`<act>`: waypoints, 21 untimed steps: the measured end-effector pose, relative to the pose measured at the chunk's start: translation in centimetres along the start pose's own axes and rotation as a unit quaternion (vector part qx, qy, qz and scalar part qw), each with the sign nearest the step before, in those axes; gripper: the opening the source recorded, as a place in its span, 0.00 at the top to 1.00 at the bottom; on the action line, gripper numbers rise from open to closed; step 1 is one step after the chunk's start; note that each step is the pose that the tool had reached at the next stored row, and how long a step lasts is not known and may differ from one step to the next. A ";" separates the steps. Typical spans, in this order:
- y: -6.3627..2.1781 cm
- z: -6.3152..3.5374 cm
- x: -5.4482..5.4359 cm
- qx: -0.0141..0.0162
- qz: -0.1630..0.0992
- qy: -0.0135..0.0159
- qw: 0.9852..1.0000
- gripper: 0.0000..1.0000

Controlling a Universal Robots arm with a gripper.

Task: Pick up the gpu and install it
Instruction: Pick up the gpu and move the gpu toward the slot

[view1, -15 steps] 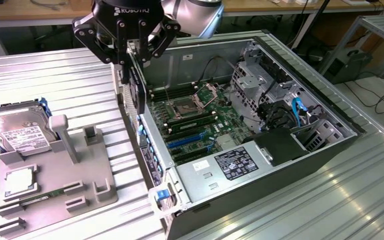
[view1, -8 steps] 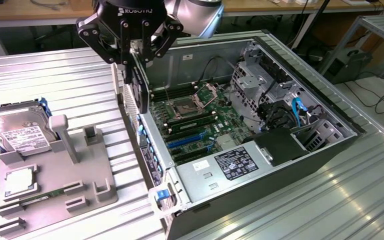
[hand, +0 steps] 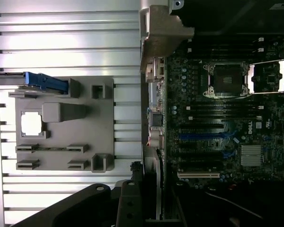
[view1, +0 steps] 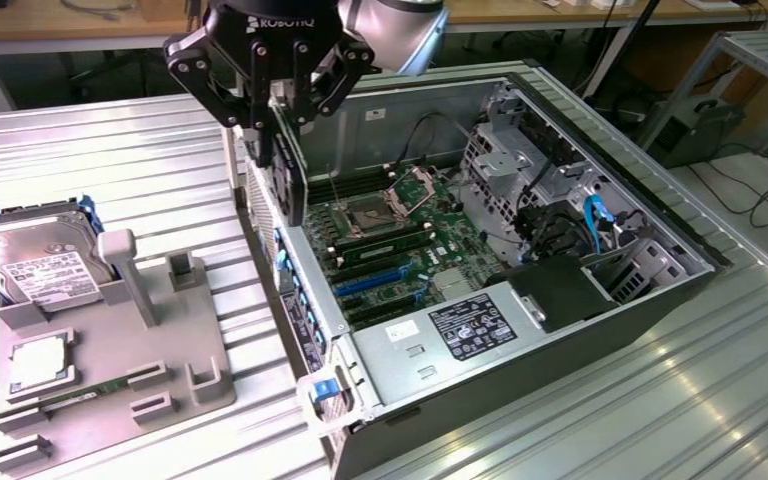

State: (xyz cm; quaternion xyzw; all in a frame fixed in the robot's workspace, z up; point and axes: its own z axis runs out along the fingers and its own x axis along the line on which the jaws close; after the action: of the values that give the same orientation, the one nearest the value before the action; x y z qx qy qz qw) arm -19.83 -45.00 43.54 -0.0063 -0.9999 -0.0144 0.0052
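Gripping gpu (view1: 287,170) upright | pinched between fingers (view1: 257,125) | over open case (view1: 384,125) wall

One computer case (view1: 531,385), one grey fixture (view1: 104,370), one hard drive (view1: 37,265), one processor chip (view1: 37,365), one memory stick (view1: 87,393), one gpu (view1: 285,170), one end effector (view1: 279,120).

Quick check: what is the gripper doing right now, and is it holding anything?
The gripper: closed on the gpu, which hangs edge-on above the open computer case.

Ribbed shiny metal table (view1: 117,150), matt grey plastic holder (view1: 117,345), dull sheet-metal computer case (view1: 398,120), matt black gpu (view1: 284,165)
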 end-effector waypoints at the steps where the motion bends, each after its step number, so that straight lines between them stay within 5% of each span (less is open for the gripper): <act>1: 0.00 0.01 -0.1 0.000 0.000 0.000 1.000 0.73; 21: 0.03 0.12 -2.7 0.000 0.000 0.000 1.000 0.73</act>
State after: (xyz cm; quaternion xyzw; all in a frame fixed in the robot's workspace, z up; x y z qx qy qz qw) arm -17.09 -45.00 43.39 -0.0062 -0.9999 -0.0143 0.0052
